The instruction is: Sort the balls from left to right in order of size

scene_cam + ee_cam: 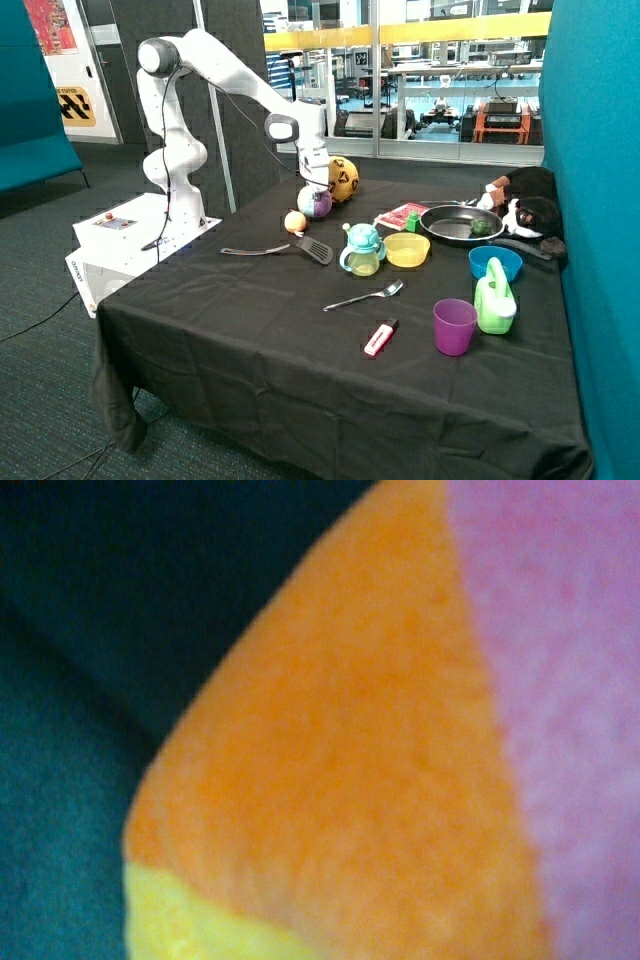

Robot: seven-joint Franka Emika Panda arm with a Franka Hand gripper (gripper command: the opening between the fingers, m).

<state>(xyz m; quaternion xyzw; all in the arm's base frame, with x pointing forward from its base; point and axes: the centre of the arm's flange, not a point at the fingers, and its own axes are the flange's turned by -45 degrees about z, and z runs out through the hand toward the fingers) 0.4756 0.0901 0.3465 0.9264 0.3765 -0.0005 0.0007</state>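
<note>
Three balls lie at the far left corner of the black table [250, 340]. A small orange-and-cream ball [295, 221] is nearest the table's edge. A medium multicoloured ball [315, 206] lies beside it. A large yellow-and-black ball [343, 178] is behind them. My gripper [315, 192] is down right on top of the medium ball. In the wrist view that ball [350, 780] fills the picture with orange, pink and yellow panels.
A spatula [290, 248], teal sippy cup [362, 250], yellow bowl [407, 250], fork [365, 296] and red-white marker [380, 338] lie mid-table. A frying pan [460, 223], blue bowl [495, 262], green watering can [494, 303], purple cup [454, 326] and plush toy [525, 200] are on the right.
</note>
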